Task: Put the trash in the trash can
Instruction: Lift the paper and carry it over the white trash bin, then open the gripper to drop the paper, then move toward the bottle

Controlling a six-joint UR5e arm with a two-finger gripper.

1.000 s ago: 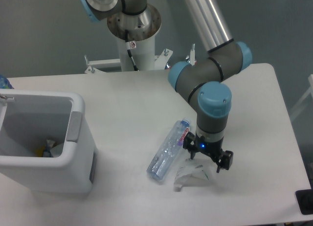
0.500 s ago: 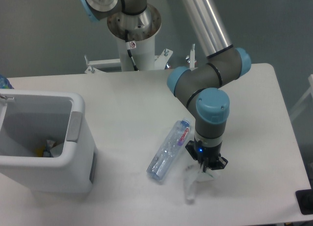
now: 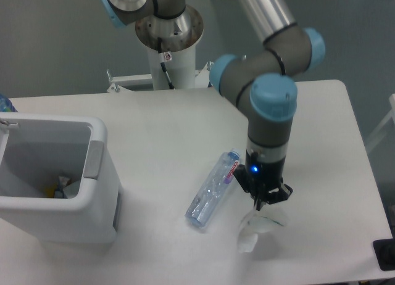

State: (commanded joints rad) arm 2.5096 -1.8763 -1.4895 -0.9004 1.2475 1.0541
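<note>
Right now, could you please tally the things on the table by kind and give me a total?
Plastic bottle: 1
Paper wrapper, hanging from the gripper: 1
Trash can: 1
Total: 3
A few scraps lie inside the trash can, too unclear to count.
</note>
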